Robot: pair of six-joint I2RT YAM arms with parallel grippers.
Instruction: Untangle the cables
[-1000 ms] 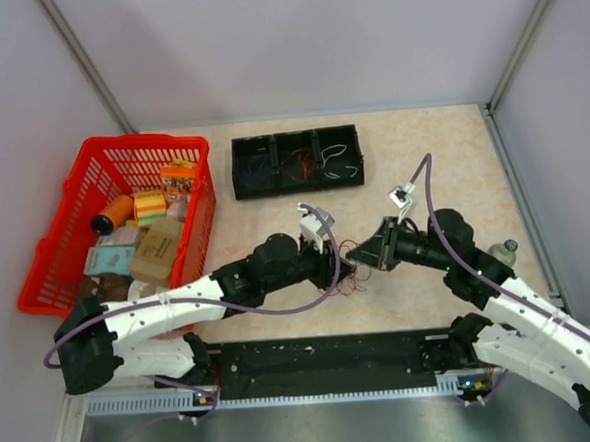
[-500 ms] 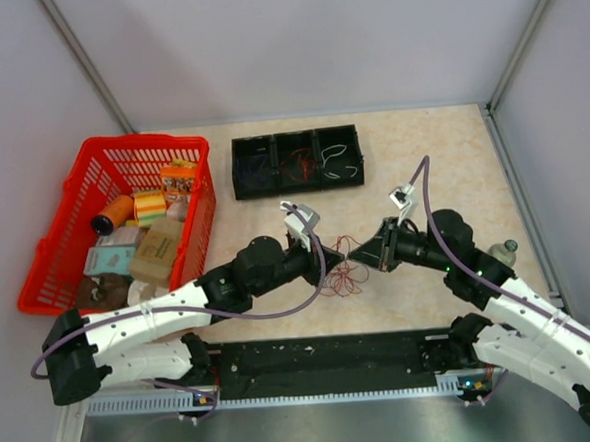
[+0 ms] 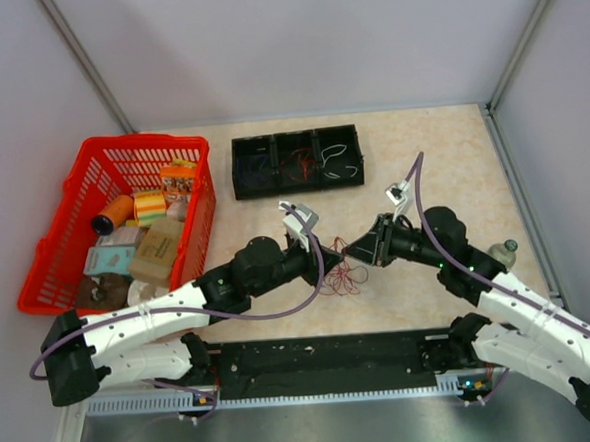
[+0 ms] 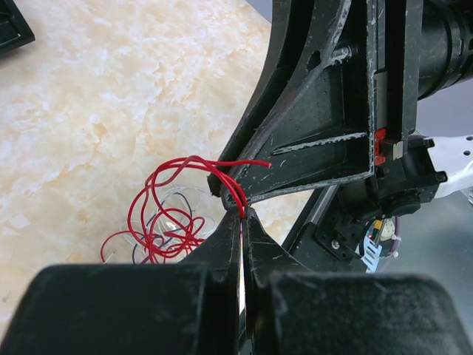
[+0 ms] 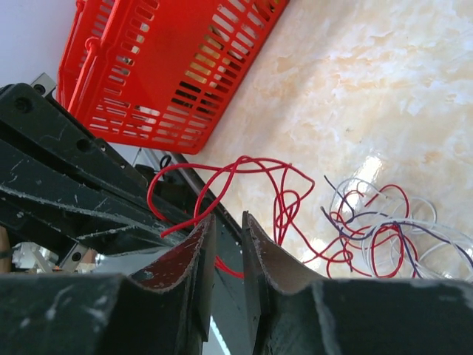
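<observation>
The cables are a small tangle of red, white and dark thin wires on the table between my two grippers. My left gripper is shut on a red wire that loops up out of the tangle. My right gripper faces it tip to tip, and its fingers show at the upper right of the left wrist view. In the right wrist view, my right gripper shows a narrow gap between its jaws. A red loop runs past its tip and across the gap lower down. The tangle lies beyond.
A red basket full of packets stands at the left and also shows in the right wrist view. A black three-compartment tray holding a few wires sits at the back. A black strip runs along the near edge.
My left gripper drew back to the left and lifted a red wire from the tangle. My right gripper then shifted slightly left towards it.
</observation>
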